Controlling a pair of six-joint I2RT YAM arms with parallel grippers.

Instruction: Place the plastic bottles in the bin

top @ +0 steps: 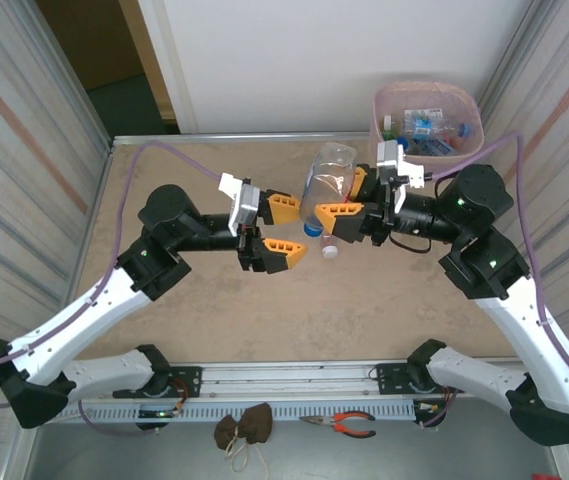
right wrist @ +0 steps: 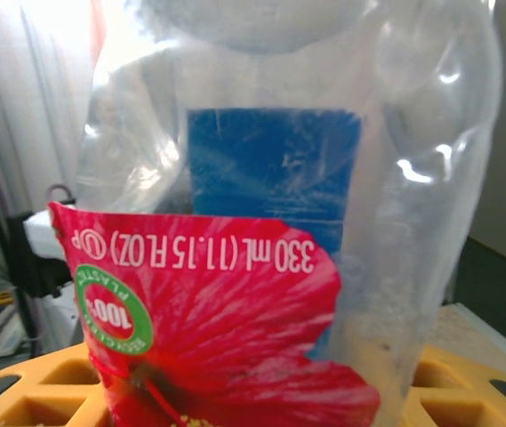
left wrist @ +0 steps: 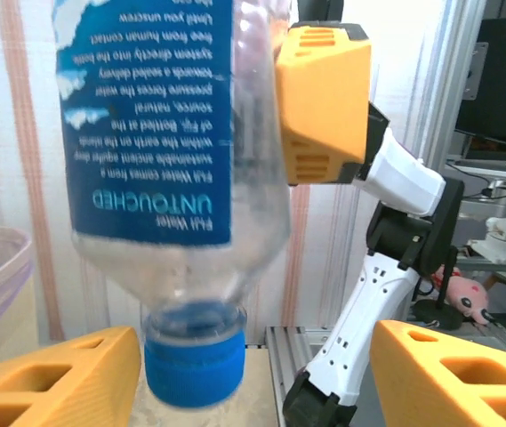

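One clear plastic bottle (top: 326,182) hangs upside down above the table (top: 194,310), well short of the bin (top: 425,88) and on the side of it nearer the arm bases. The right gripper (top: 337,197) is clenched across the bottle's body. From the left wrist, one of its orange fingers (left wrist: 319,89) is seen pressed flat against the clear wall beside the blue label (left wrist: 146,116), and that grip alone looks to be carrying the bottle.

The left gripper (top: 292,229) is released. Its two fingers stand wide apart on either side of the blue cap (left wrist: 192,365), farther from the bin than the bottle is, and touch neither cap nor neck.

This reads as a handover. The right arm's base sits on the bin's side of the table, so giving it the bottle probably shortens the reach (the bin stands at the far corner on that side). Gripping the middle keeps the light, squashy body from swinging.

The bin already holds several bottles (top: 429,128), so the task is well under way; this one has yet to be carried over the rim
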